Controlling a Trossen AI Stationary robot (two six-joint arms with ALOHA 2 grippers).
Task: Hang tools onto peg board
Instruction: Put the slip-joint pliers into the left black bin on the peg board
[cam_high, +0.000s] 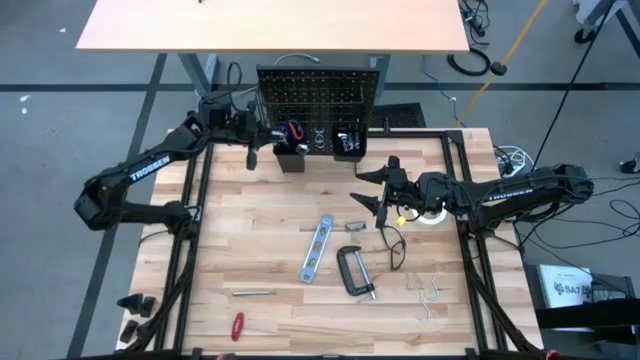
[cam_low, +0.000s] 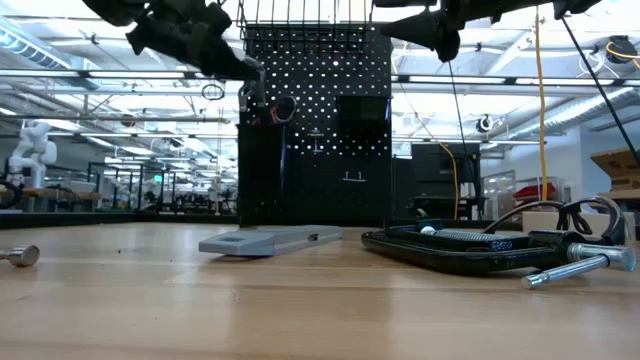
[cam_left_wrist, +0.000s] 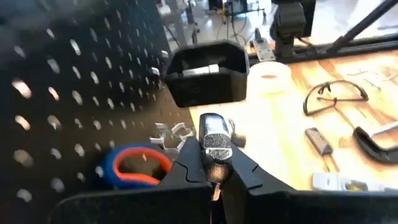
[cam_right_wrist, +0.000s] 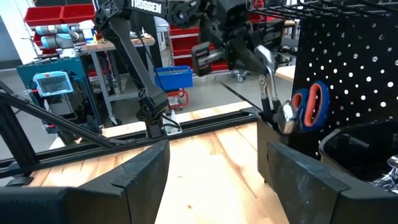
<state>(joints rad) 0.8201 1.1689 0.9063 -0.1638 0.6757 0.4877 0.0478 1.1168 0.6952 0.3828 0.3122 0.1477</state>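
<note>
Wrench (cam_left_wrist: 214, 142), clamped in your left tool (cam_high: 252, 150) at the peg board (cam_high: 318, 95) in the frame's upper centre, is mid-hanging, so you next ease it onto a hook, while your right tool (cam_high: 368, 190) waits open over the worktop (cam_high: 270, 230).

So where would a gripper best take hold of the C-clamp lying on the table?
Probably from straight above, across the straight spine of the C-clamp. It lies flat on the table, its frame is narrow there, and that side is clear of the screw and the level.
</note>
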